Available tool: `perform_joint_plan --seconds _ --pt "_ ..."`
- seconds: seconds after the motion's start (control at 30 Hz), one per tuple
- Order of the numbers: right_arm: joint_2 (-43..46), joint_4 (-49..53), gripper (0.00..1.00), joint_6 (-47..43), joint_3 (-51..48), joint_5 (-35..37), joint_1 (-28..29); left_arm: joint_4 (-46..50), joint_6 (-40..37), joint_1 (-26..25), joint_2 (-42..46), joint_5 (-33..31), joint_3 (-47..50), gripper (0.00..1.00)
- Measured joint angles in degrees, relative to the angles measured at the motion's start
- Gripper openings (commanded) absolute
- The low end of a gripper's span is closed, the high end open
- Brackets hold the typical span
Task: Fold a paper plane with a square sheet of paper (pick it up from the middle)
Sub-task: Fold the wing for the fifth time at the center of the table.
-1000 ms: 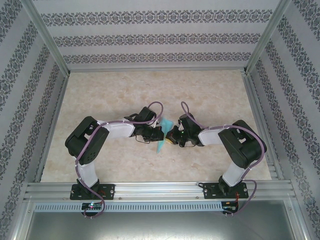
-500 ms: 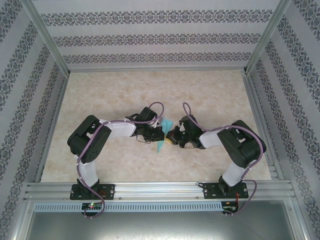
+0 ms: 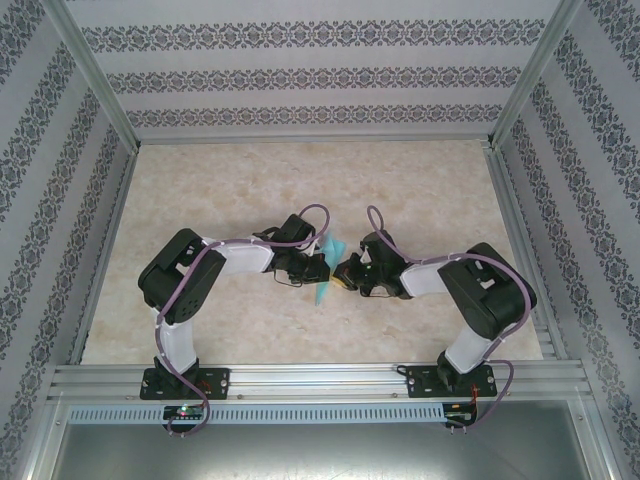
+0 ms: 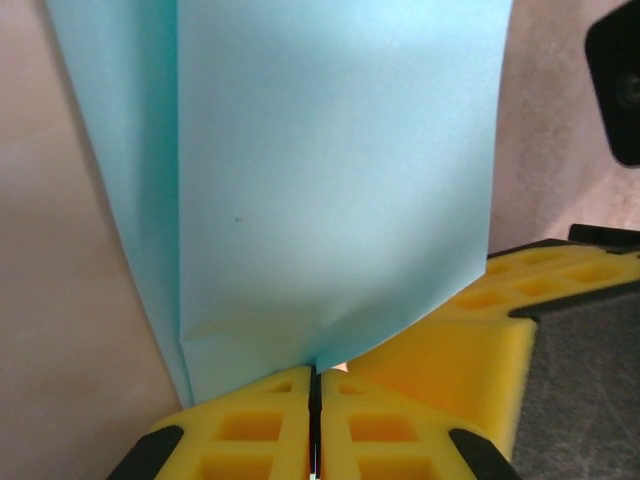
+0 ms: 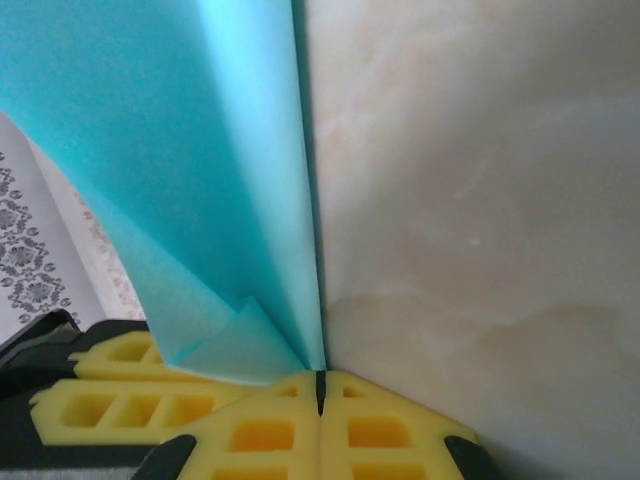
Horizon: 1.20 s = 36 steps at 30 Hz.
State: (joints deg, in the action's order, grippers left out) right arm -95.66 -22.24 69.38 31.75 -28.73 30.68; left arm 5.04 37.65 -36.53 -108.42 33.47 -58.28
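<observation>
Patterned walls (image 3: 300,70) stand around a pale, marble-look table (image 3: 250,180). The left arm (image 3: 180,290) and the right arm (image 3: 485,295) bend in from the near edge of the table, and their tips meet over the middle of it.

From above, we see the left gripper (image 3: 316,267) just left of the table's middle and the right gripper (image 3: 343,272) just right of it, almost touching. Between them, over the middle of the table, is the paper plane (image 3: 321,288). It is a thin turquoise strip that points toward the near edge of the table. We cannot tell if its tip rests on the table.

In the left wrist view, the yellow pads (image 4: 250,430) are pressed together, and the bottom edge of the paper slips into the line between them. In the right wrist view, the pads (image 5: 390,430) are also pressed tight, with the paper's crease (image 5: 312,250) running down into the join. So both pincers are clamped on the paper.

We think the folding is mostly done and this step is holding the folds flat. The next move likely needs one pincer to let go slowly while the other holds on. The two must not pull apart, or the thin paper could rip.
</observation>
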Motion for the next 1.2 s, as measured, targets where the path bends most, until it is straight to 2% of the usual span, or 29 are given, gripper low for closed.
perform_joint_plan --seconds 0.3,0.53,0.77,1.2 --pt "6.3 8.6 0.12 -6.2 2.3 0.4 -4.7 -1.2 -1.2 0.0 -0.3 1.3 0.0 0.23" --pt "5.7 11.4 0.13 -9.6 4.3 -0.9 -6.2 -1.5 -2.4 0.0 -0.3 2.0 0.0 0.25" --pt "3.1 11.6 0.12 -10.9 6.9 -3.0 -6.1 -1.6 -3.7 0.0 -0.3 1.8 0.2 0.14" --pt "-5.0 11.1 0.1 -11.4 9.9 -5.0 -4.2 -1.5 -4.5 0.0 -0.3 1.5 0.4 0.12"
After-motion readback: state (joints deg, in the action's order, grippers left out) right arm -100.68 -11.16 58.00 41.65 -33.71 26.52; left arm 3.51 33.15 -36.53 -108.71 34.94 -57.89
